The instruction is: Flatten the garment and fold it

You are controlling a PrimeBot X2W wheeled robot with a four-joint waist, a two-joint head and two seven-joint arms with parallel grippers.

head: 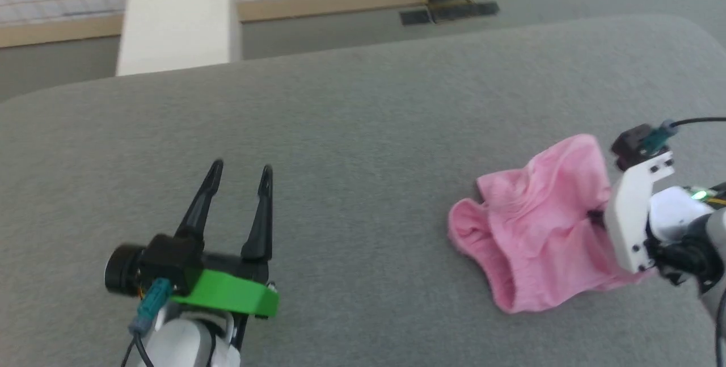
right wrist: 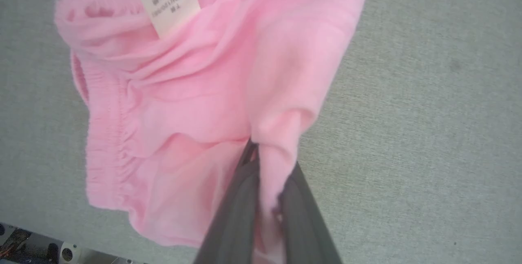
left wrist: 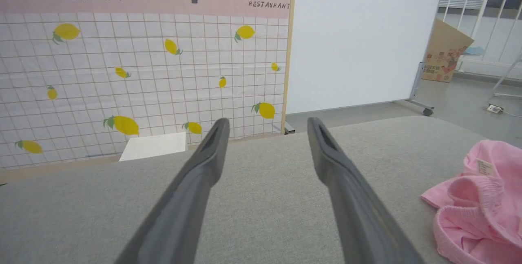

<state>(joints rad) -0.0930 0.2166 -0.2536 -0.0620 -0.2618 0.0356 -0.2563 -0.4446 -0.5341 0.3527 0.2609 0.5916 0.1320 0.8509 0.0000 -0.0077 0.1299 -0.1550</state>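
The pink garment [head: 539,225] lies bunched and wrinkled at the right of the grey padded surface [head: 351,129]. Its gathered waistband [right wrist: 102,133] and a white label [right wrist: 171,1] show in the right wrist view. My right gripper [right wrist: 267,170] is shut on a fold of this fabric, and its fingers [right wrist: 240,207] are half buried in pink cloth. From the head camera the right wrist mount [head: 638,214] covers the garment's right edge. My left gripper [head: 241,177] stands open at the lower left, far from the garment [left wrist: 485,207], with nothing between its fingers [left wrist: 204,174].
Beyond the padded surface's far edge stand a white box [head: 178,26] and a lemon-patterned tiled wall panel [left wrist: 142,72]. A white partition [left wrist: 359,39] and a cardboard box [left wrist: 444,52] are further right. Grey padding stretches between the two grippers.
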